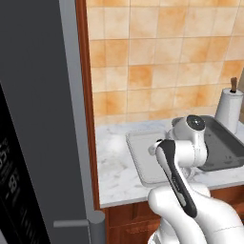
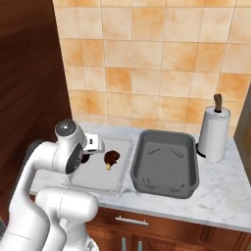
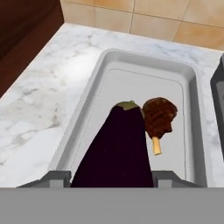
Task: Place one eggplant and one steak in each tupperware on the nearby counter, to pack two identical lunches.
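Glossy oval eggplant [image 3: 114, 151] beside steak [image 3: 159, 117]

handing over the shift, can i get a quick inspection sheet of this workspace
Surface: marbled counter, wooden cabinet fronts below.
Job's things: steak lies in the pale tupperware; purple-black eggplant over the same tray; dark tupperware empty.
Clutter: paper towel roll beside the dark tray.
Gripper: gripper shut on the eggplant above the pale tray.
Cables: nothing seen.
Surroundings: orange tiled wall, grey fridge door.
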Tool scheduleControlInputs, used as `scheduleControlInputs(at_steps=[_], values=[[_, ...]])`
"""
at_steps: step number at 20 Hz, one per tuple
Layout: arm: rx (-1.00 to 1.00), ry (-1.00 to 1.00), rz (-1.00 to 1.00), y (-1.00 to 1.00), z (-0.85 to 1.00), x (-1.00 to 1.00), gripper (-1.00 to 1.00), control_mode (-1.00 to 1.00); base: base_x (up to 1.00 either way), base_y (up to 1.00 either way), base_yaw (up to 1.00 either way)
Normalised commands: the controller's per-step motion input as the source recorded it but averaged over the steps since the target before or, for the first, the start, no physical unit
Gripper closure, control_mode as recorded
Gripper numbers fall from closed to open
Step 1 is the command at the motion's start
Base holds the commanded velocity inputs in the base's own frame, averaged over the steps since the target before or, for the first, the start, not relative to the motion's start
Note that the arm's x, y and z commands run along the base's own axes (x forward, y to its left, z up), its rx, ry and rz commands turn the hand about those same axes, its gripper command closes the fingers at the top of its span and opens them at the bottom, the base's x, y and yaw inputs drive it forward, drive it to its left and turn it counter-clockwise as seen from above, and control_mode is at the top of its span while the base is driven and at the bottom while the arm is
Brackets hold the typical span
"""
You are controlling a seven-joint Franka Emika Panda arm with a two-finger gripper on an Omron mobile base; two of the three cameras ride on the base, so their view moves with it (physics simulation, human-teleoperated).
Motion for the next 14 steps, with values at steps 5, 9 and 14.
scheduleControlInputs(at_steps=[5,9,14], values=[[0.0,0.05,0.0,0.0,-0.34,0.43,1.0,-1.0,0.0,0.0,0.0],[0.0,0.1,0.0,0.0,-0.22,0.45,1.0,-1.0,0.0,0.0,0.0],[0.0,0.09,0.0,0.0,-0.36,0.28,1.0,-1.0,0.0,0.0,0.0]])
